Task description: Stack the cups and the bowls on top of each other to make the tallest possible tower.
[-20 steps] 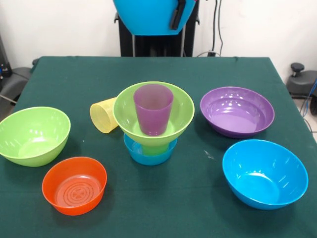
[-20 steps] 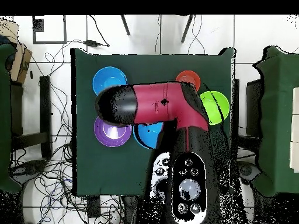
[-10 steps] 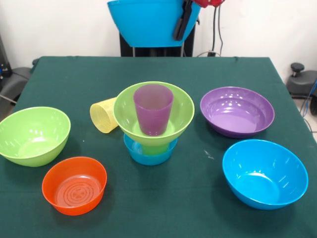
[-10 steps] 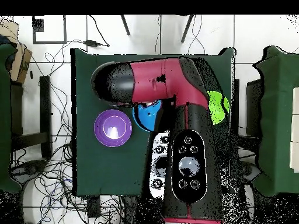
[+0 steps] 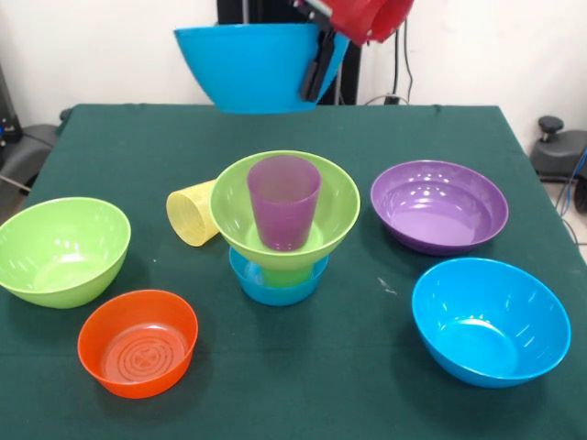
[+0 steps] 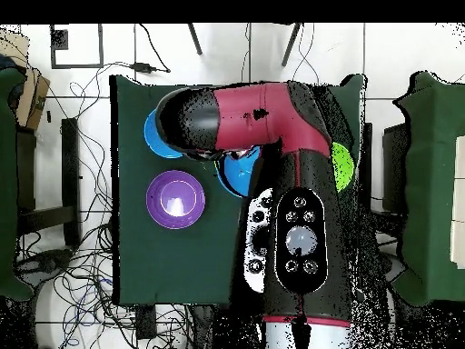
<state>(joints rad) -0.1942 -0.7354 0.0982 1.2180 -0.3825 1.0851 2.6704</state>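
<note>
A large blue bowl (image 5: 249, 66) hangs in the air above and behind the tower, and a part of it (image 6: 238, 174) shows under the arm in the overhead view. My gripper (image 5: 312, 84) is shut on its right rim, with black fingers (image 5: 322, 60) on either side of the wall. The tower stands mid-table: a small blue bowl (image 5: 275, 284) at the bottom, a green cup (image 5: 286, 273), a lime green bowl (image 5: 284, 215), and a purple cup (image 5: 284, 202) upright inside it. A yellow cup (image 5: 192, 213) lies on its side, touching the tower's left.
A lime green bowl (image 5: 60, 249) and a small orange bowl (image 5: 138, 342) sit at the left. A wide purple bowl (image 5: 438, 205) (image 6: 175, 199) and another blue bowl (image 5: 488, 321) (image 6: 153, 136) sit at the right. The arm (image 6: 263, 123) hides most of the table from above.
The held blue bowl has come down and shifted left in the front view, nearer the tower. The arm has swung further over the table. The other things have not moved.
</note>
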